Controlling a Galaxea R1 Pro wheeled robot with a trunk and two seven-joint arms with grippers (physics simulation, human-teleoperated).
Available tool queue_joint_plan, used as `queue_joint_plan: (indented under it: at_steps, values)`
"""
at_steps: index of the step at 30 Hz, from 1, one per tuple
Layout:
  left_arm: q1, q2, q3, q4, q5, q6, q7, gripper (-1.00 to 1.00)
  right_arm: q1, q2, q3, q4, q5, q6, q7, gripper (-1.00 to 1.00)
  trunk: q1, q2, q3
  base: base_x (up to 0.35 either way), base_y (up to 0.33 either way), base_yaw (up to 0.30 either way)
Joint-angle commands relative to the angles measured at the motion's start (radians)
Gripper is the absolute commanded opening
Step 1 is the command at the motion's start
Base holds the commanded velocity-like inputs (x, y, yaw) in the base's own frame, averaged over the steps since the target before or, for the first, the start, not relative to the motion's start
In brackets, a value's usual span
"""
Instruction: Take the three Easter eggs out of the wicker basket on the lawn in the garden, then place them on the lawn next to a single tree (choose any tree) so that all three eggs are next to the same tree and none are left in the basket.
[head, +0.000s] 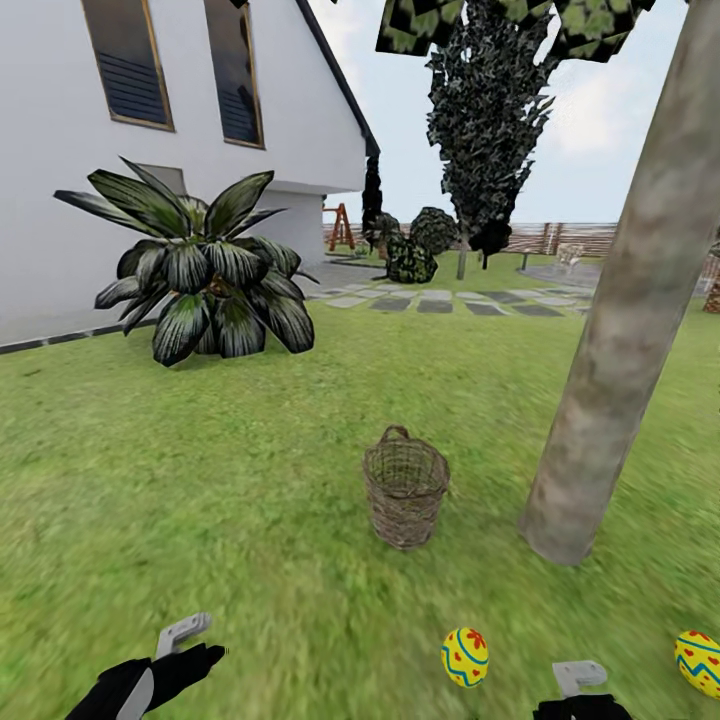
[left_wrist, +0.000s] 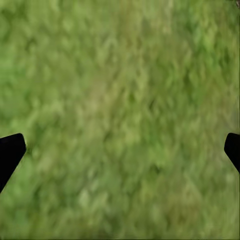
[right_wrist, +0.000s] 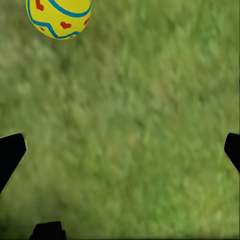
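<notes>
Eggs on grass: two small yellow eggs w/ red, blue, green bands lie on the mottled green lawn (head: 250, 480), near side — one (head: 465, 656) near-left of the thick grey-brown tree trunk (head: 620, 330), other (head: 699, 662) at the right edge.
Third egg: can't see it; judged to be in the basket still.
Basket: brown woven wicker basket (head: 405, 497) upright, just left of trunk; interior too dim to read.
Key relation: basket lies far-left of right gripper (head: 580, 678), far-right of left gripper (head: 185, 640). Left arm looks a bit nearer.
Right gripper: fingers (right_wrist: 11, 152) spread apart, nothing held; an egg (right_wrist: 59, 17) on grass just beyond.
Left gripper: fingers (left_wrist: 10, 152) wide apart, empty, over bare grass.
</notes>
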Motion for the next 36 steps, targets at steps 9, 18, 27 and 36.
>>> queue_joint_plan:
  at_steps: [9, 18, 27, 36]
  values:
    - [0.000, 0.000, 0.007, -0.001, 0.007, 0.007, -0.003, 1.00, 0.000, 0.000, 0.001, -0.002, 0.000, 0.005, -0.003, 1.00, 0.000, -0.001, -0.002, 0.000, 0.339, -0.007]
    - [0.000, 0.000, 0.006, -0.001, 0.007, 0.006, -0.003, 1.00, 0.000, 0.000, 0.001, -0.002, 0.000, 0.003, -0.004, 1.00, 0.000, -0.001, -0.002, 0.044, 0.331, 0.000]
    - [0.000, 0.000, 0.009, -0.001, 0.007, 0.009, -0.003, 1.00, 0.000, 0.000, 0.001, -0.002, 0.000, 0.004, -0.006, 1.00, 0.000, -0.001, -0.002, 0.262, 0.245, 0.000]
    - [0.000, 0.000, 0.010, 0.016, 0.008, 0.007, -0.005, 1.00, -0.001, 0.000, 0.000, -0.002, -0.001, 0.003, 0.000, 1.00, 0.000, -0.001, -0.002, 0.265, 0.250, -0.107]
